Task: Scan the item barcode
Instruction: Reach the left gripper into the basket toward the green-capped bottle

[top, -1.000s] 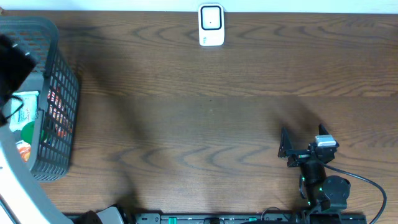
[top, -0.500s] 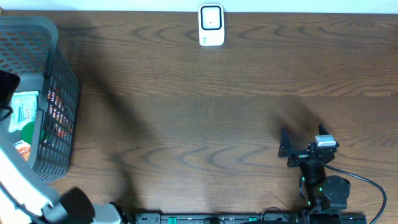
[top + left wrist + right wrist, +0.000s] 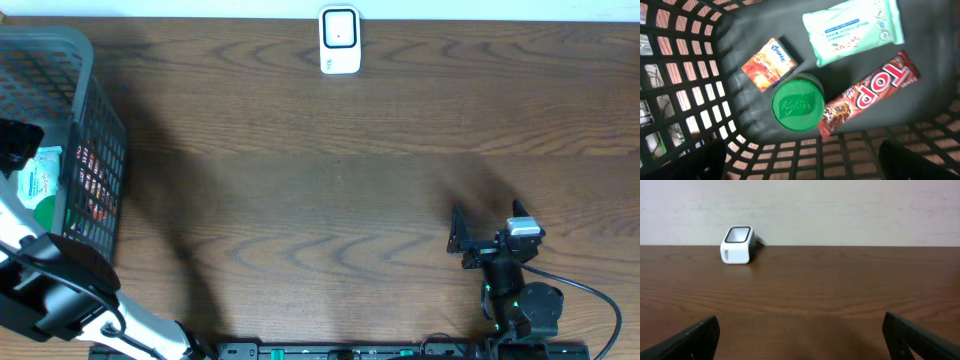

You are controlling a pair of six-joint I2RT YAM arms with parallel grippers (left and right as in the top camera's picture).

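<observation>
Items lie on floor of basket at left edge of table: green-lidded jar, red chocolate bar against it, orange tissue pack just beside, pale green wipes pack near both. I cannot make out barcode on any face shown. Overhead, my left arm and basket wall hide most of them. Left pincer hangs over basket, released, grasping nothing; only dark fingertips show at frame corners. Scanner at far middle, well apart. Right pincer near right, released, tips showing in wrist view.
</observation>
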